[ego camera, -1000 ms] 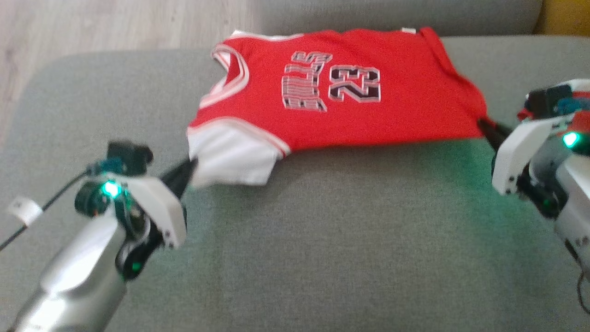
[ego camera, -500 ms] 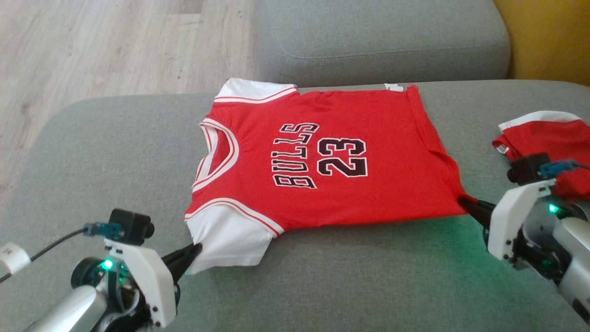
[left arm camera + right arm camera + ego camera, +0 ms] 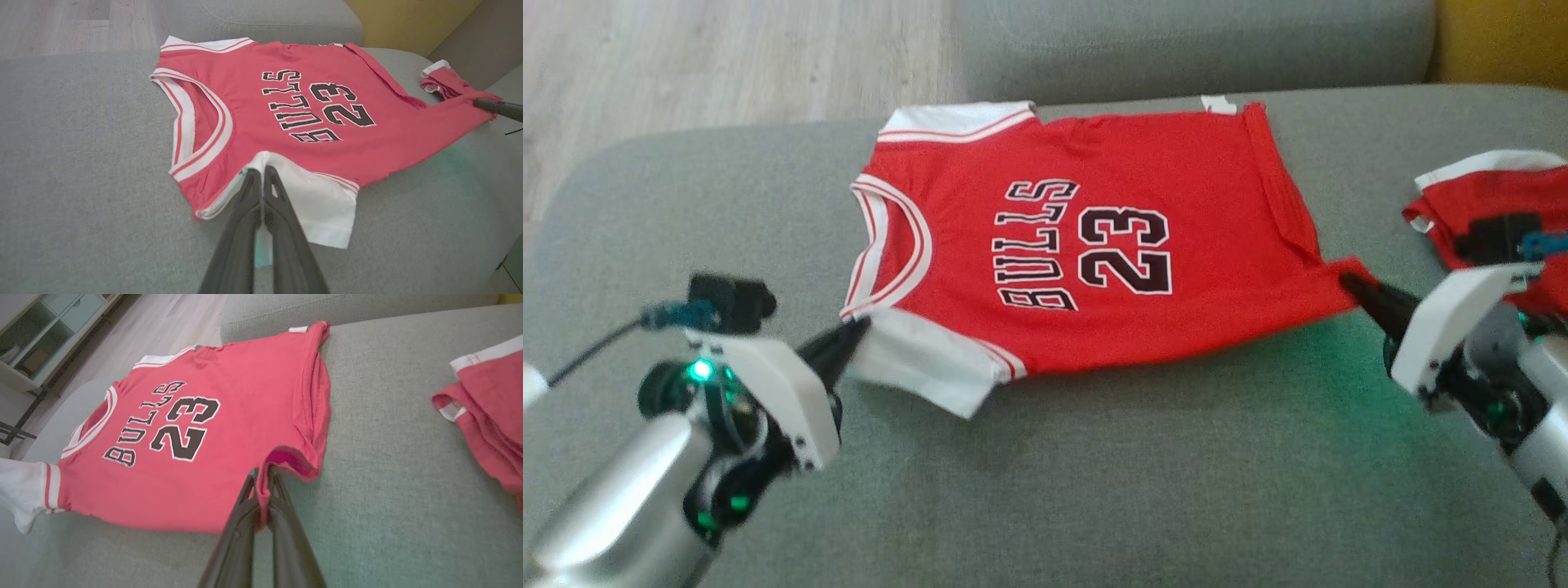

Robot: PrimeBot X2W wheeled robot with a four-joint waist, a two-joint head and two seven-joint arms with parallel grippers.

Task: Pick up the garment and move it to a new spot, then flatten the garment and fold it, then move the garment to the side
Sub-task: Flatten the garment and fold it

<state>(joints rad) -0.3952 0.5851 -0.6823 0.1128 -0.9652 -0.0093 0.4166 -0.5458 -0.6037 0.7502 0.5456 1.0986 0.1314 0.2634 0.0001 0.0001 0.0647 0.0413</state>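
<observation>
Left wrist view: left hand (image 3: 262,175) pressed shut, pinching the white sleeve of the jersey (image 3: 294,110) just past the shoulder seam. Right wrist view: right hand (image 3: 263,475) clamped too, pinching the red hem corner, with cloth bunched over the fingertips. The jersey is pulled taut between the two hands, front up. "BULLS 23" reads sideways and the collar is toward the left hand. The near edge looks lifted a little off the sofa (image 3: 1094,474), with shadow under it, and the far edge lies flat on the grey cushion. A lengthwise fold runs along the hem side. A red piece (image 3: 490,400) with white trim lies on the sofa near the right hand, apart from the jersey. Wood floor (image 3: 686,57) beyond the sofa's left end.
</observation>
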